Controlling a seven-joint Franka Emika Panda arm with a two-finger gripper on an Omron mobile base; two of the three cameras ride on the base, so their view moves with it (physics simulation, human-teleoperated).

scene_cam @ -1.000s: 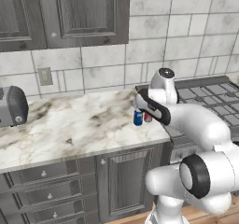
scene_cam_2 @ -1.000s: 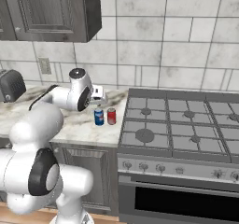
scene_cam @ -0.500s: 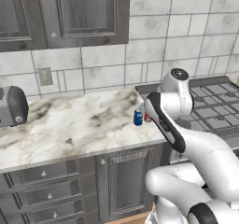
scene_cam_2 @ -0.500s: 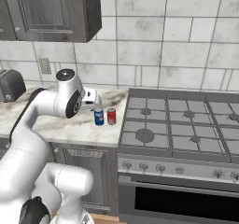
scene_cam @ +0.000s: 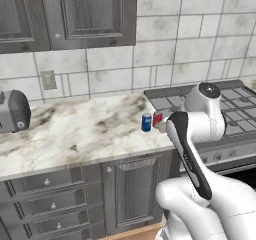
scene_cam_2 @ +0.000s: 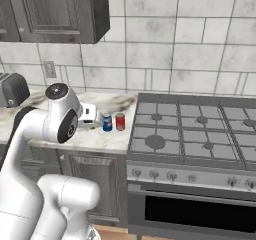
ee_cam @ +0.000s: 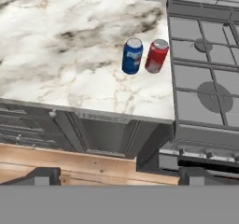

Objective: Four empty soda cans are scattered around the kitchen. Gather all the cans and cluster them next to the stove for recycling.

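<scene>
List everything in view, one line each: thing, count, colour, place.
Blue can: 1, blue, upright on counter beside red can.
Red can: 1, red, upright between blue can and stove.
Stove: 1, dark grey, right of counter.
Counter: 1, white marble, above grey cabinets.
Toaster: 1, grey, counter's left end.
Outlet: 1, on tiled wall.
Arm: 1, white; jaws' state unclear.

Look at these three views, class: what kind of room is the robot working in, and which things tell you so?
A home-style kitchen, computer-rendered. The clues: a stove with burner grates and an oven below, a marble counter over grey cabinets with a toaster on it, and tiled wall behind.
</scene>
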